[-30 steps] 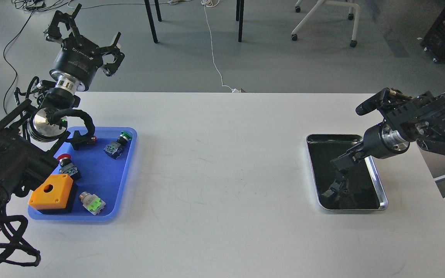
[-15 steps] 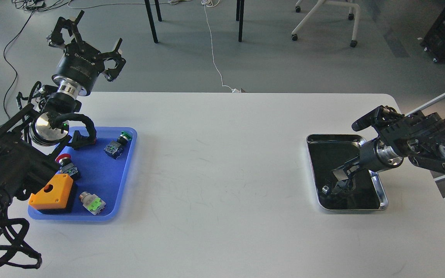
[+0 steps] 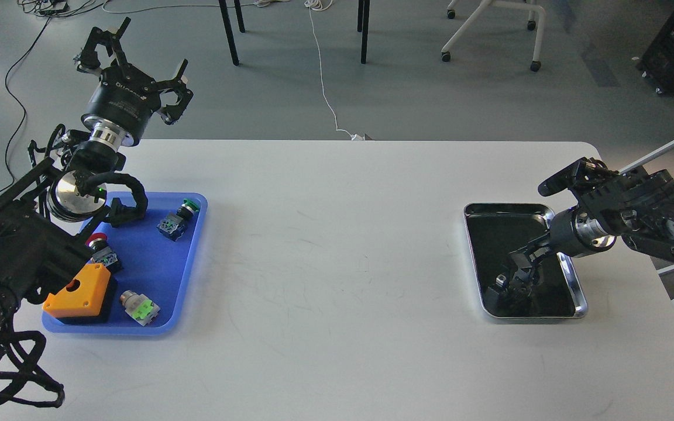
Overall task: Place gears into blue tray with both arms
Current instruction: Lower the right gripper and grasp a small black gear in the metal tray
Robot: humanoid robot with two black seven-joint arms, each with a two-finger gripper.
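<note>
The blue tray (image 3: 151,260) lies at the table's left side. My left gripper (image 3: 133,52) is raised beyond the table's far left corner, behind the blue tray, open with its fingers splayed and nothing in them. My right gripper (image 3: 511,282) reaches down into the shiny steel tray (image 3: 506,206) on the right, its dark fingers low over the dark bottom. I cannot tell its fingers apart from their reflection. The gears cannot be made out against that dark bottom.
In the blue tray lie an orange box (image 3: 78,290) with a round hole, a red-capped push button (image 3: 100,245), a green-capped push button (image 3: 180,216) and a green-and-grey part (image 3: 140,307). Chair and table legs stand on the floor behind the white table (image 3: 337,263).
My right arm has lowered and its gripper has gone down into the steel tray. The left gripper has barely moved, still open.
</note>
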